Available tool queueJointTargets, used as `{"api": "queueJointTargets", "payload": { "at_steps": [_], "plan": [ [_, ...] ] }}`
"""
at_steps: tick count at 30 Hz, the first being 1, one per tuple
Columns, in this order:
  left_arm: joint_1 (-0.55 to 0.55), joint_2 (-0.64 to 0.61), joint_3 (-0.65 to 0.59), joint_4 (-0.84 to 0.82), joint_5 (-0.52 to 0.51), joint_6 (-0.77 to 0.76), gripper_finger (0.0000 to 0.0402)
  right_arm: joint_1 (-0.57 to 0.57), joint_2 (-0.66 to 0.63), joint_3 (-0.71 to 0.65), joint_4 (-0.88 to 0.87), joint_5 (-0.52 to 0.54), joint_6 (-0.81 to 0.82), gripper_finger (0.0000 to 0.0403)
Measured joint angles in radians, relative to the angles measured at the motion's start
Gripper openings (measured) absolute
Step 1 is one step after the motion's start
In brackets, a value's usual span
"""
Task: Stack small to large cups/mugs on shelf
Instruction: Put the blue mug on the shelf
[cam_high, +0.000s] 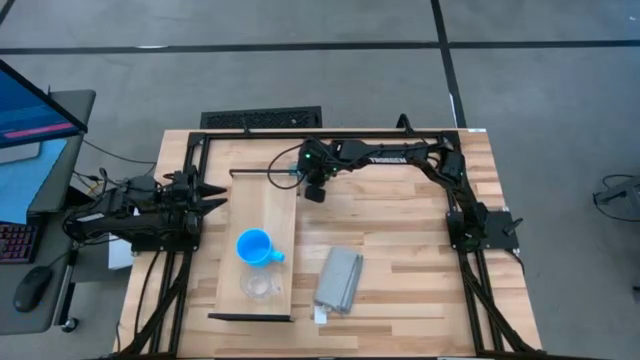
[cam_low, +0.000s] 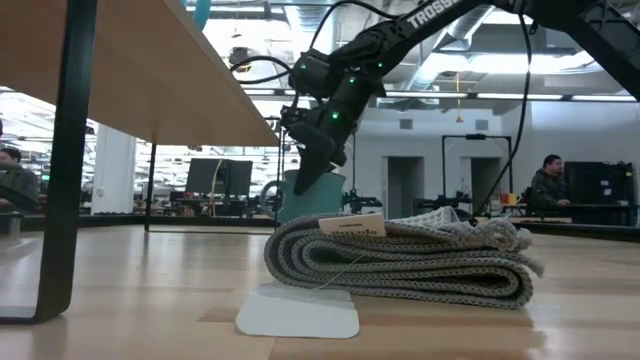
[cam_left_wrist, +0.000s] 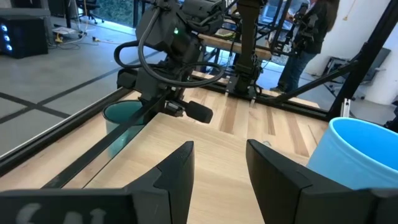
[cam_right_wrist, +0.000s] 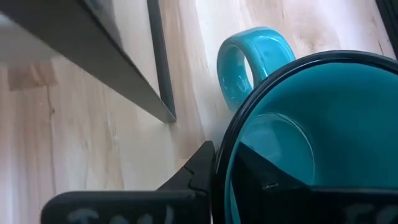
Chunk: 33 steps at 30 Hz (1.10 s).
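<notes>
One dark right gripper (cam_right_wrist: 225, 163) pinched the large teal handled mug's (cam_right_wrist: 292, 137) rim at centre frame, fingers closed; next likely lifting it onto the pale wooden shelf (cam_high: 262, 205). Left gripper (cam_left_wrist: 219, 163) waited, parted and empty.

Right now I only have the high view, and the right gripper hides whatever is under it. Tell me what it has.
Observer: The right wrist view shows the right gripper shut on the teal mug, one finger inside the rim, one outside.
Operator: Give me the handle's position.
Observer: The handle sits on the same side of the mug as the fingers, clear of them.
Operator: Now confirm the left gripper.
Observer: The left gripper is open and empty, facing the blue mug on the shelf.
</notes>
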Motion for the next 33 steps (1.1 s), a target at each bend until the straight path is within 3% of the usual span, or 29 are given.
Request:
{"api": "queueJointTargets", "payload": {
  "at_steps": [22, 33],
  "plan": [
    [0.000, 0.000, 0.000, 0.000, 0.000, 0.000, 0.0138, -0.001, 0.000, 0.014, 0.023, -0.002, -0.002, 0.0063],
    [0.000, 0.000, 0.000, -0.001, 0.000, -0.002, 0.0138, 0.000, -0.002, 0.017, 0.027, 0.001, -0.003, 0.0119]
  ]
}}
